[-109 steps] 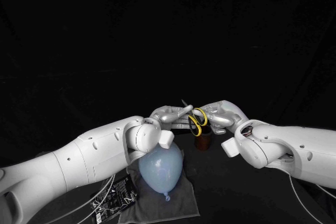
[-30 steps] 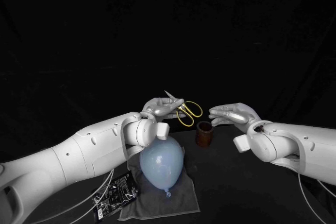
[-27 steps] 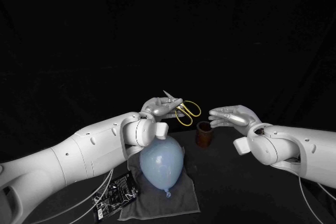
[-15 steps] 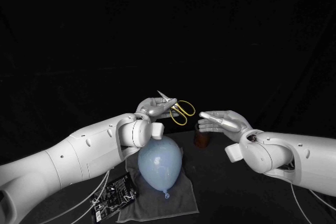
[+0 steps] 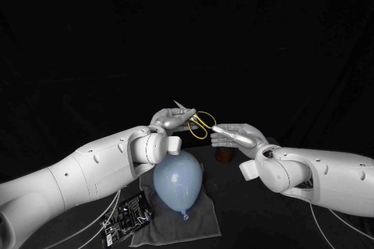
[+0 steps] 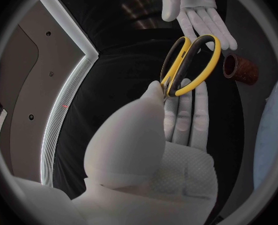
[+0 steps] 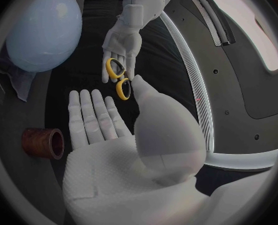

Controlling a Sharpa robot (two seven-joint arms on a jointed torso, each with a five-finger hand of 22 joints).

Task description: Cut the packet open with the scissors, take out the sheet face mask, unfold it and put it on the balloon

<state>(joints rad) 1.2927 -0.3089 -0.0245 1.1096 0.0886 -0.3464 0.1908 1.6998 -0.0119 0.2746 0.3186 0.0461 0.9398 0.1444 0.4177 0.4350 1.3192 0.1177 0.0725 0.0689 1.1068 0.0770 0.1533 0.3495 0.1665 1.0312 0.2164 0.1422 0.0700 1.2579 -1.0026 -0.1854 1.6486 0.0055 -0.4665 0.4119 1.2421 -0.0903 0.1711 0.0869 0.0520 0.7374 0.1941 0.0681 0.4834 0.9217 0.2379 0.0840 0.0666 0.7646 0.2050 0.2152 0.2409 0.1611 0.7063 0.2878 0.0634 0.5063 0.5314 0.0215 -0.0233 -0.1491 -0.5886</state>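
You have one container, a brown cup (image 7: pixel 43 143), standing below the two hands; its mouth shows only dark, so you cannot tell what it holds. The left hand (image 5: pixel 173 119) pinches the scissors (image 5: pixel 201 125) where the handles meet the blades, tips pointing up, yellow loops turned toward the right hand (image 5: pixel 238 134). That hand is flat and spread, holding nothing, with its fingertips just beside the loops. The pale blue balloon (image 5: pixel 178 179) lies on a grey cloth (image 5: pixel 199 224) under the left wrist, and the black packet (image 5: pixel 128 219) lies at the cloth's left edge.
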